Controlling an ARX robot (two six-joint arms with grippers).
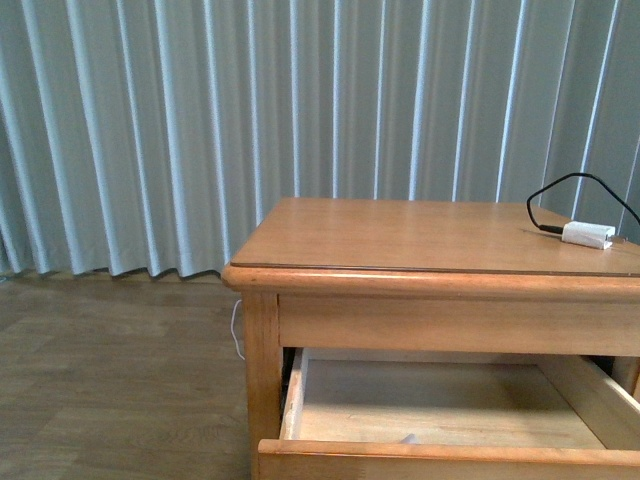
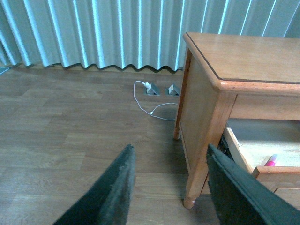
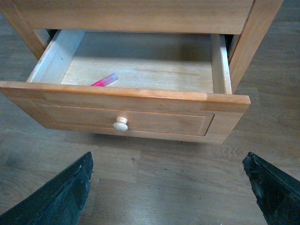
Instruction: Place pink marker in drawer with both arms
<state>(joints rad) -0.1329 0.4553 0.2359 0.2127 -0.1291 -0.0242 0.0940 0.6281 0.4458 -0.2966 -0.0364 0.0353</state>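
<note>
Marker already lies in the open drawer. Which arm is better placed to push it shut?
Probably the right. The right gripper, open and empty, faces the drawer front and its knob, with the pink marker inside. The left gripper, also open, sits off beside the nightstand corner.

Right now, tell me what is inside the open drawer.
The pink marker lies on the floor of the drawer, close behind its front panel; nothing else shows. The far back, under the nightstand frame, is covered.
</note>
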